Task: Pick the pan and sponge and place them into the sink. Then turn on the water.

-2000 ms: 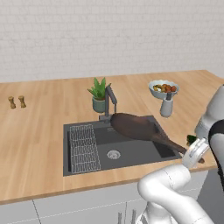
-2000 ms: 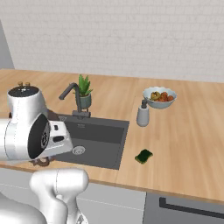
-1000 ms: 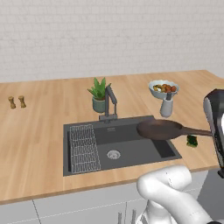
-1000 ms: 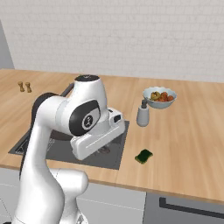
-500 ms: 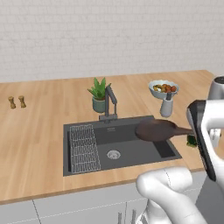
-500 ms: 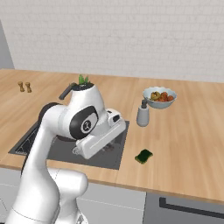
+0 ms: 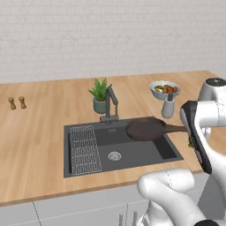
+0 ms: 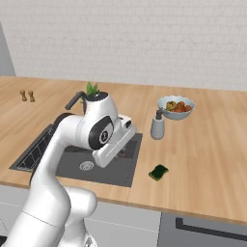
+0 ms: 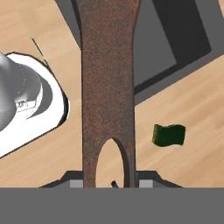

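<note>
Pan point(image 7: 145, 129) carried level above sink point(image 7: 167, 150) right half for lowering, gripper point(image 9: 109, 183) clamped on handle end; sponge point(image 8: 158, 171) lying on counter beside basin, not yet collected.

I see the dark brown pan point(image 7: 145, 129) held level above the right half of the dark grey sink point(image 7: 84, 162), its long handle point(image 9: 107, 87) pointing right. The small green sponge point(image 8: 158, 171) lies flat on the tabletop, just right of the sink.
</note>
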### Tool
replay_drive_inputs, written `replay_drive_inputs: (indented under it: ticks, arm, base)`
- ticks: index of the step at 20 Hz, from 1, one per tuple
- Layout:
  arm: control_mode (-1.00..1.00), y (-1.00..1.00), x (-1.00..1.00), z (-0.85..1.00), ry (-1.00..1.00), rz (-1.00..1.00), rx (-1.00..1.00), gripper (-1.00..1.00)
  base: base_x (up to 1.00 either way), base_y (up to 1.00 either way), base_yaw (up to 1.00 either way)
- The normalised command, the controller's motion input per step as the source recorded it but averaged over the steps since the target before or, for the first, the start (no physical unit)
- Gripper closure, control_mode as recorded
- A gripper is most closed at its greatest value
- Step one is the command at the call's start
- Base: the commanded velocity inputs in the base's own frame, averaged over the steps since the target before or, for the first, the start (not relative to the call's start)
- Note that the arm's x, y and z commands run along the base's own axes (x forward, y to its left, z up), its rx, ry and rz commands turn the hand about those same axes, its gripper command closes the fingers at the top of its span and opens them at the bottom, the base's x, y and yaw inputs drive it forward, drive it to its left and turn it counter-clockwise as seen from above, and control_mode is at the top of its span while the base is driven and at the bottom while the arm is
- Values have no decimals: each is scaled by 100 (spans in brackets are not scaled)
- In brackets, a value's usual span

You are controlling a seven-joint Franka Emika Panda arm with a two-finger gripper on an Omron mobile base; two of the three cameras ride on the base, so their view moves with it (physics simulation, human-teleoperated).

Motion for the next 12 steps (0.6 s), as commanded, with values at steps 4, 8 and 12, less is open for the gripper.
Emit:
replay_drive_inputs:
  ticks: [4, 8, 12]
  arm:
    - [-100, 1, 54, -41, -1, 19, 0, 100]
    - [-100, 5, 39, -43, -9, 12, 2, 100]
    - [-100, 22, 24, -38, -7, 0, 2, 100]
  base:
    - [0, 0, 0]
    - [0, 0, 0]
    - [0, 0, 0]
